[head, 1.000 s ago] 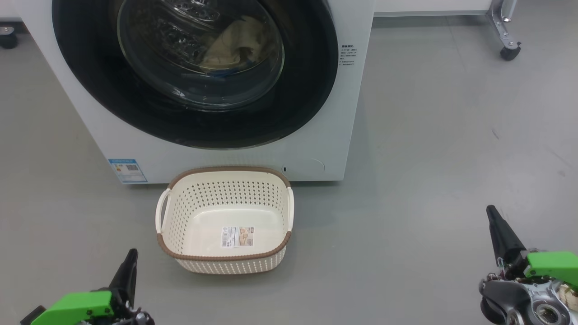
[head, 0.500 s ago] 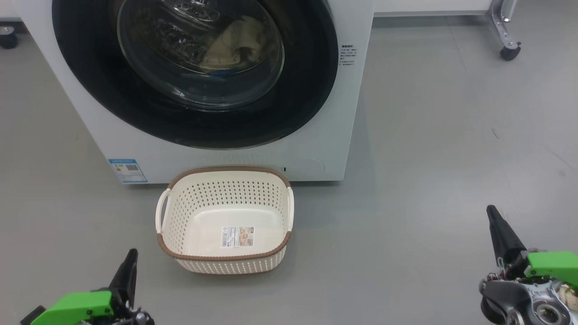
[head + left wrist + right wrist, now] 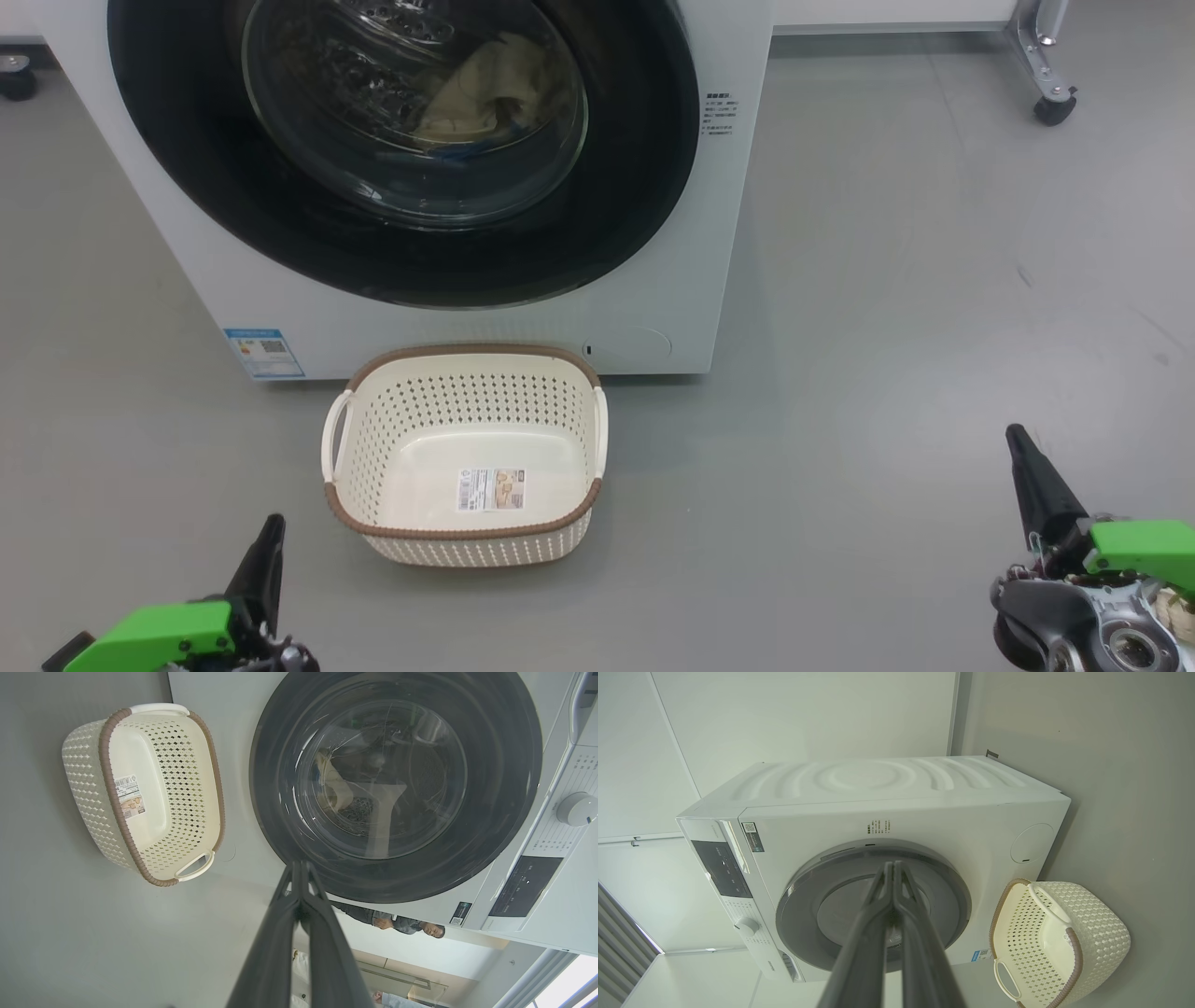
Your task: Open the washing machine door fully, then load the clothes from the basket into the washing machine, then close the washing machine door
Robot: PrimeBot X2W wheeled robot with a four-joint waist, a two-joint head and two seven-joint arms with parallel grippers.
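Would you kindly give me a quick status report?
Left claw, right claw shut, empty. Washing machine door closed, clothes inside. Basket empty, on floor before washer.

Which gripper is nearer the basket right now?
Left. The left gripper sits near the front left corner of the basket; the right gripper is far off to its right.

Head view looking down, close on washing machine (image 3: pixel 653 308) and basket (image 3: pixel 467 403), wrist views rolled sideways, sharing both
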